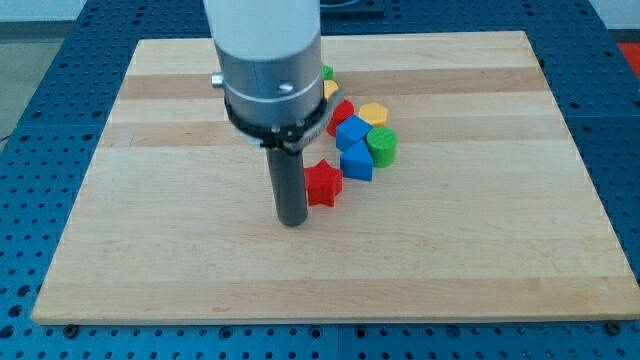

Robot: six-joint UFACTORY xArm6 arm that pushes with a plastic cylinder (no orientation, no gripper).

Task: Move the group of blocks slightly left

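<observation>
A cluster of blocks sits right of the board's middle. A red star block (pixel 323 183) is nearest the view's bottom. Beside it are a blue block (pixel 357 161) and a second blue block (pixel 352 132). A green cylinder (pixel 381 145) is on the right, a yellow block (pixel 373 113) above it, and a red block (pixel 341 111) to its left. A green block (pixel 326 73) and a yellow block (pixel 330 89) peek out from behind the arm. My tip (pixel 292 220) rests on the board just left of the red star, touching or nearly touching it.
The wooden board (pixel 180 270) lies on a blue perforated table (pixel 40 60). The arm's grey body (pixel 265 60) hides part of the board's top middle and the left part of the cluster.
</observation>
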